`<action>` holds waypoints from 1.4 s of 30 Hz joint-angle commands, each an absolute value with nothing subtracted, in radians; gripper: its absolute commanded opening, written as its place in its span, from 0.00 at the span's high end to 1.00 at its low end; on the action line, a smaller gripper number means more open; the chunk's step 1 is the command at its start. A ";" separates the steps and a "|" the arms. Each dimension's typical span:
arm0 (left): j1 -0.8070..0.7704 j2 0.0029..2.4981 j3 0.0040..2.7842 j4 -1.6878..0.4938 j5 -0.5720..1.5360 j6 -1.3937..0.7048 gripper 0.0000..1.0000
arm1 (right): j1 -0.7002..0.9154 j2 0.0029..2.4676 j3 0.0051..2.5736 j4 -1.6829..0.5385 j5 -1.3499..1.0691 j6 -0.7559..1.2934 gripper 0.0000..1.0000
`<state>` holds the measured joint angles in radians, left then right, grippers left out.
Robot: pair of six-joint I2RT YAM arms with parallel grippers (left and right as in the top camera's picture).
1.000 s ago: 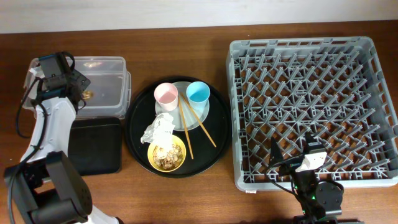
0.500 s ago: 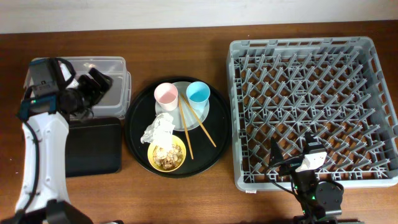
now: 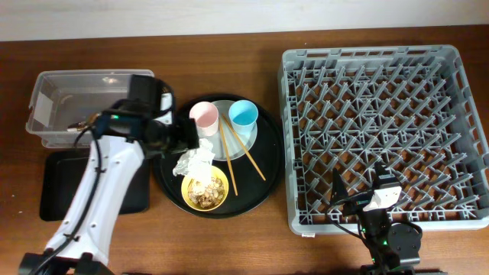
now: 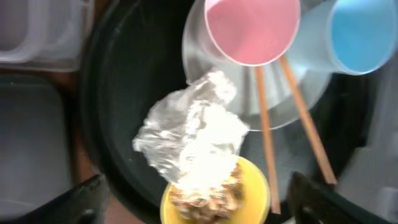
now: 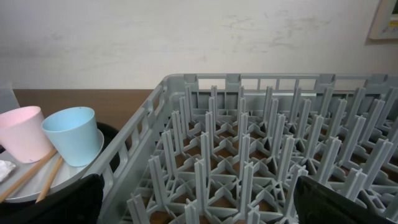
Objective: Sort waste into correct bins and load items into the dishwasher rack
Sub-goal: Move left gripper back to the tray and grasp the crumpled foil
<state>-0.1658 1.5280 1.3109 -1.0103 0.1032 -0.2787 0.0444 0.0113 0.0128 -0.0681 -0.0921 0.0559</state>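
Observation:
My left gripper [image 3: 186, 137] hangs open and empty over the round black tray, right above the crumpled white napkin [image 3: 195, 159] [image 4: 193, 134]. The napkin leans on the yellow bowl [image 3: 205, 191] [image 4: 214, 198], which holds brown food scraps. Behind them a pink cup [image 3: 204, 116] [image 4: 252, 28] and a blue cup [image 3: 244, 114] [image 4: 364, 34] stand on the pale plate [image 3: 256, 134], with two chopsticks [image 3: 243, 156] [image 4: 264, 124] lying across it. My right gripper [image 3: 363, 191] [image 5: 199, 208] is open over the front edge of the grey dishwasher rack [image 3: 386, 46] [image 5: 249, 155].
The clear tub [image 3: 76, 88] stands at the far left, with the shallow black rectangular tray [image 3: 53, 187] in front of it. Cups, plate and bowl all rest on the round black tray [image 3: 168, 172]. That tray sits right up against the rack.
My left arm has swung right, from over the clear tub to over the round tray, and its gripper has opened. The right arm has not moved.

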 commanded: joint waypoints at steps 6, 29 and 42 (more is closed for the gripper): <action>-0.229 1.614 1.310 -1.011 -0.037 -0.259 0.10 | 0.038 0.006 0.006 -0.071 -0.094 0.058 0.02; -0.229 1.927 1.310 -0.952 0.071 -0.207 0.16 | 0.038 0.006 0.006 -0.071 -0.094 0.058 0.02; -0.228 1.932 1.302 -0.920 0.071 -0.207 0.42 | 0.038 0.006 0.006 -0.071 -0.094 0.058 0.02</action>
